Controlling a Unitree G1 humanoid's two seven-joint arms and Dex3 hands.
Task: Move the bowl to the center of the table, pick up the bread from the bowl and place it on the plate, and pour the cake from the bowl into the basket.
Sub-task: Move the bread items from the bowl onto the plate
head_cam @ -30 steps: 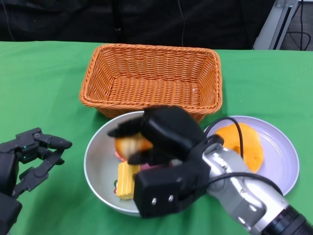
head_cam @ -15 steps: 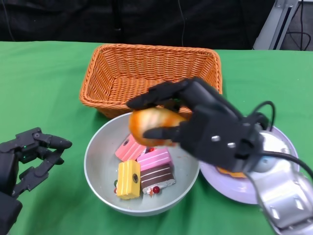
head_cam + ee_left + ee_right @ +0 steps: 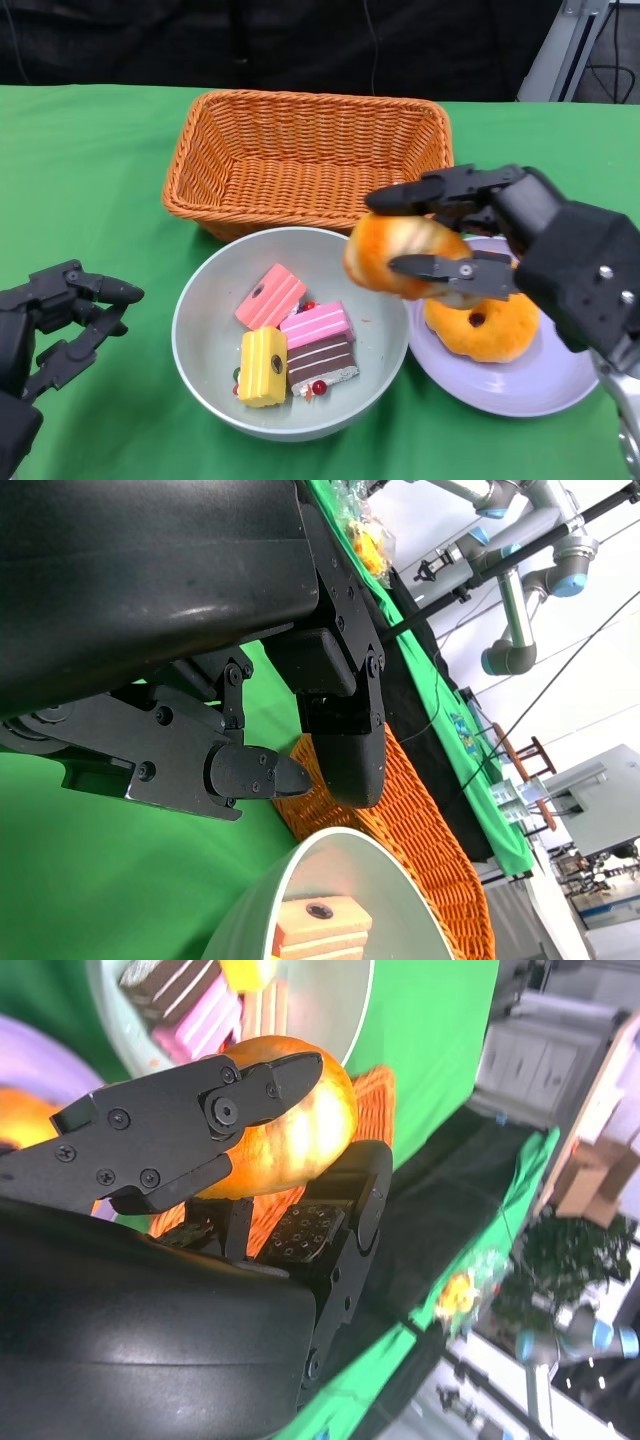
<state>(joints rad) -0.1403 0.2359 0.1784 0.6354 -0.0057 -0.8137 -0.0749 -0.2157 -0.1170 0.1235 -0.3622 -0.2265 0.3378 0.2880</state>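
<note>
the right hand (image 3: pixel 470 235) pinches a bread roll (image 3: pixel 398 254) between its fingers, holding it in the air above the gap between the bowl (image 3: pixel 200 300) and the plate (image 3: pixel 560 385). another bread (image 3: pixel 485 325) lies on the plate near the worktop's right edge. the bowl sits at the middle of the worktop (image 3: pixel 90 170), holding cake slices (image 3: pixel 300 340), just in front of the basket (image 3: pixel 310 160). the left hand (image 3: pixel 55 325) is shut and empty near the front left corner.

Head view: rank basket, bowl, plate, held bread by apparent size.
1. basket
2. bowl
3. plate, partly hidden by the right hand
4. bread, raised nearer the camera, so its size is unsure
</note>
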